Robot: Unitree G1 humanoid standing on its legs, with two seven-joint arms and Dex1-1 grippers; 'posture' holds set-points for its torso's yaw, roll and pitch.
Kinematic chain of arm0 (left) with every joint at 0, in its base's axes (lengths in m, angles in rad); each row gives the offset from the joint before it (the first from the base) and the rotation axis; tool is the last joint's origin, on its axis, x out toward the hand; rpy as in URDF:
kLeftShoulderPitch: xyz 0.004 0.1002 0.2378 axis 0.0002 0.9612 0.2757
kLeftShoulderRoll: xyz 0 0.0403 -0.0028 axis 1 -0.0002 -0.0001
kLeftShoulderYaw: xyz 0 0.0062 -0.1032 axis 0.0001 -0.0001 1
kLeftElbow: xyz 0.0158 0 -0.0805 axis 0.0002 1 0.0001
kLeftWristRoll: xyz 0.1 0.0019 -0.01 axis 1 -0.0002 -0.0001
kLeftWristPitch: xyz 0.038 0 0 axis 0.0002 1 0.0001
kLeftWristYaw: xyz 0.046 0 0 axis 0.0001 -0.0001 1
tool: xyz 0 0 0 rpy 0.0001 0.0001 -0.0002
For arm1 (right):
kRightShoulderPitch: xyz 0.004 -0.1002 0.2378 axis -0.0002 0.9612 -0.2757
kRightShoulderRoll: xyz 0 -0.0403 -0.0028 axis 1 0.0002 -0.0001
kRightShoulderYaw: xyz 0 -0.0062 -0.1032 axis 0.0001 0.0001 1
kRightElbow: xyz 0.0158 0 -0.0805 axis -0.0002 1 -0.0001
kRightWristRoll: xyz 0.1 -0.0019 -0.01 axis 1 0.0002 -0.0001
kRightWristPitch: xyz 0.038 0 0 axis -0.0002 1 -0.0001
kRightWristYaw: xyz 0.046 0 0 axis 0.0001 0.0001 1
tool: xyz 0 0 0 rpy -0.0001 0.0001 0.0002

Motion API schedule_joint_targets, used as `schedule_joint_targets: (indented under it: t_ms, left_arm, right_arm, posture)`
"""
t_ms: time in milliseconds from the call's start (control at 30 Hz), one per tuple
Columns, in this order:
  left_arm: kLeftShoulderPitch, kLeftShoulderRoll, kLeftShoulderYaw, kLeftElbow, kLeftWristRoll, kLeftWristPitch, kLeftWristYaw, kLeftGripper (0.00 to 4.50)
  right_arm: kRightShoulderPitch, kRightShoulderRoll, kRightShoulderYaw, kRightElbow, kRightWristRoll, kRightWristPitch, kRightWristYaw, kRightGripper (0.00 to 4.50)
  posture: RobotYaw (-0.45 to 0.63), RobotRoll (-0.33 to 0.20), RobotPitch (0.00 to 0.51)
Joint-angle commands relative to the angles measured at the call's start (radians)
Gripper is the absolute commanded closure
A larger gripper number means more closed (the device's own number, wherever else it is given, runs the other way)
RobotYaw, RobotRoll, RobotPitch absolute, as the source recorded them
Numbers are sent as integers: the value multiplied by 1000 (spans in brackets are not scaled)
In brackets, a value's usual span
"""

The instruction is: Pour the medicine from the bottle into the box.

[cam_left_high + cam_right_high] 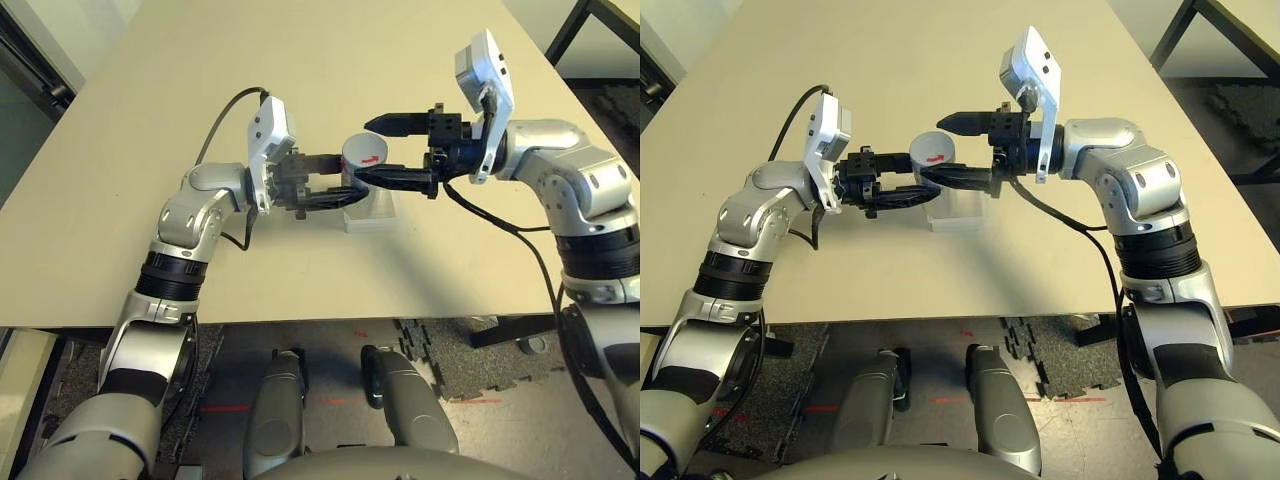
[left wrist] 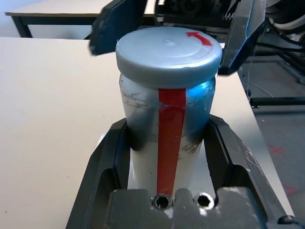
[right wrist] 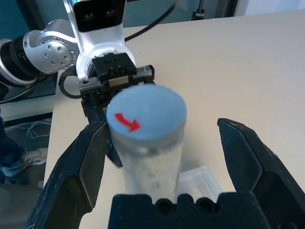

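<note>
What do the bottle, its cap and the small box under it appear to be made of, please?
The bottle looks like white, slightly frosted plastic with fine scuffs, and a red stripe that looks like tape or paint. Its cap seems moulded grey plastic, smooth and matte, with a red arrow. The box looks like clear plastic, since the table shows through its walls.

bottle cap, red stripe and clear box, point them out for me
bottle cap (image 2: 169, 50): left wrist view, middle of its grey top
red stripe (image 2: 169, 138): left wrist view, midway down the bottle's side
clear box (image 3: 202, 183): right wrist view, its near rim
</note>
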Motion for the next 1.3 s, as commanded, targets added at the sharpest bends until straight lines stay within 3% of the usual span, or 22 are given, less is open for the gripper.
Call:
schedule_joint_targets:
  t_ms: [33, 233, 500, 700, 1033, 1300]
  left_arm:
    - [21, 4, -15, -26, -4, -4, -29, 2063]
    - [25, 5, -12, -33, -3, 1, -29, 2063]
    - [7, 6, -9, -7, 2, -9, -34, 2063]
    - [-27, -2, -9, 32, 10, -25, -37, 2063]
    - [-39, -14, -17, 49, 12, -38, -37, 2063]
    - [-38, -21, -18, 49, 12, -41, -37, 2063]
  right_arm:
    - [25, -58, -78, 74, -23, -21, -19, 0]
    - [56, -111, -113, 118, -23, -35, 16, 0]
    - [146, -179, -103, -56, 77, 114, 94, 0]
    - [115, -104, -91, -176, 130, 182, 22, 0]
    - [-15, 42, -25, -125, 40, 121, -98, 0]
    - [-28, 72, 25, -111, 13, 100, -80, 0]
  posture:
    - [-4, 0, 182]
    - [-6, 0, 184]
    - [-14, 0, 187]
    - [-21, 0, 186]
    - [-19, 0, 188]
    - [-15, 0, 187]
